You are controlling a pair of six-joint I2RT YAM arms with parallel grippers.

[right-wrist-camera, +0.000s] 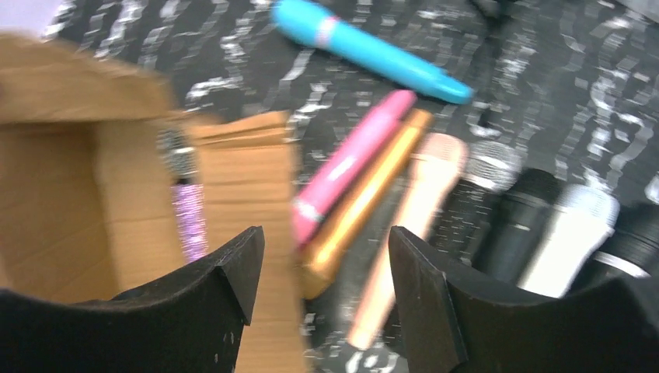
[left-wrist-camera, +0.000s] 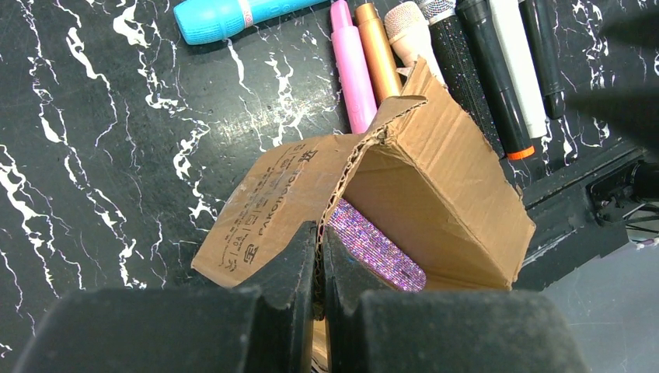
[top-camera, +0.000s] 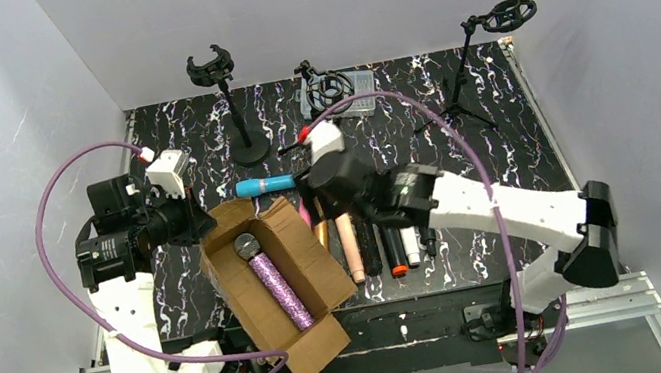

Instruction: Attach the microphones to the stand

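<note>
Purple glitter microphone (left-wrist-camera: 377, 252): we see only a strip, the rest behind the cardboard box (left-wrist-camera: 435, 171) wall. Teal-blue microphone (left-wrist-camera: 225, 17): cut by the top edge. Row of microphones (top-camera: 374, 255): heads hidden overhead under the right arm (top-camera: 471, 203). Right wrist view: we find everything blurred.

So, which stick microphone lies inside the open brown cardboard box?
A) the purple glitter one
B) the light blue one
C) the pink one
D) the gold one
A: in the top view the purple glitter microphone lies along the floor of the open brown cardboard box, its grille head towards the far end.
</note>
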